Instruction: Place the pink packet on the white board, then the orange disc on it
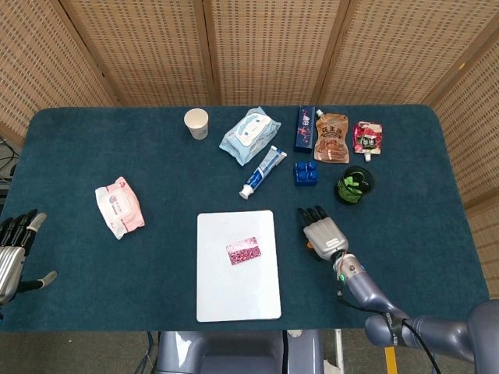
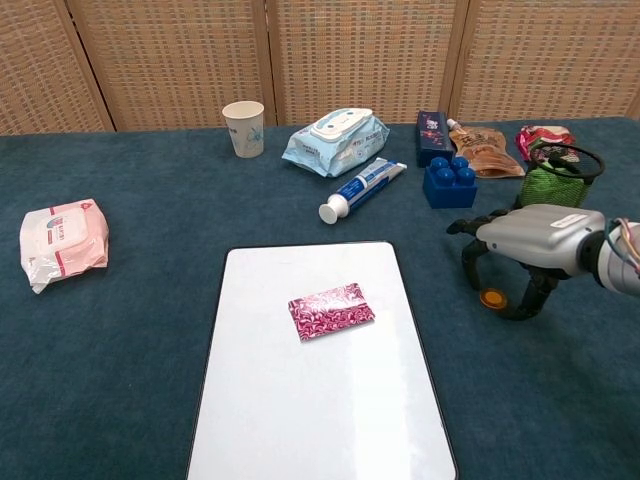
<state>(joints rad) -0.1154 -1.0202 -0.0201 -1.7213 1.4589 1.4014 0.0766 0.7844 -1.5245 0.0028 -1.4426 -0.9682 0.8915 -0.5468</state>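
Orange disc (image 2: 492,297) under right robot hand (image 2: 520,243) (blue block (image 2: 449,182) behind)

Pink packet (image 2: 331,310) on white board (image 2: 318,400); right hand (image 2: 525,245) arched over orange disc (image 2: 492,298).

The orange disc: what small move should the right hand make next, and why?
Probably close the fingers on the orange disc and lift it. The pink packet already lies on the white board, and the right hand arches over the disc on the table, fingers apart around it, not gripping.
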